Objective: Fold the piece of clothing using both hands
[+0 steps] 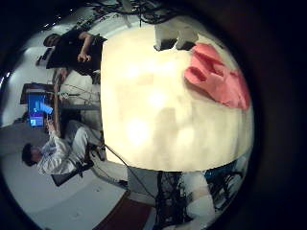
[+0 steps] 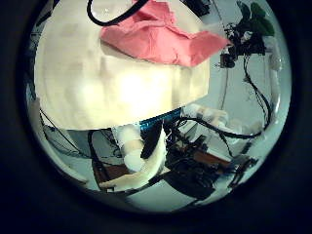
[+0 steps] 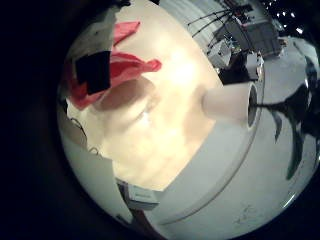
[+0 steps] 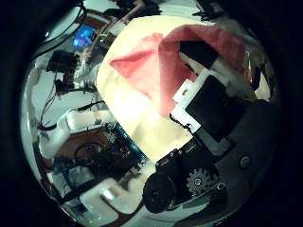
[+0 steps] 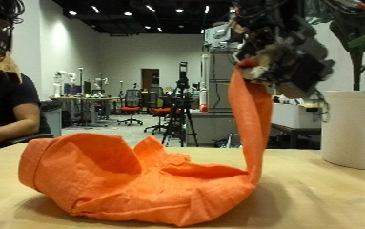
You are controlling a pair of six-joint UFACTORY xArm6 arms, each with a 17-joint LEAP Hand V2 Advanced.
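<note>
— Right hand [image 5: 281, 52] first: what's it doing?

— Fingers [image 4: 204, 90] curled, pinching one edge of the orange garment [image 5: 144, 176] and holding it up in a tall strip. The rest lies crumpled on the wooden table [image 5: 322, 205], near a white pot [image 5: 354, 129].

— And your left hand?

— Its palm views look down on the garment from well above; I can't tell how its fingers stand.
</note>
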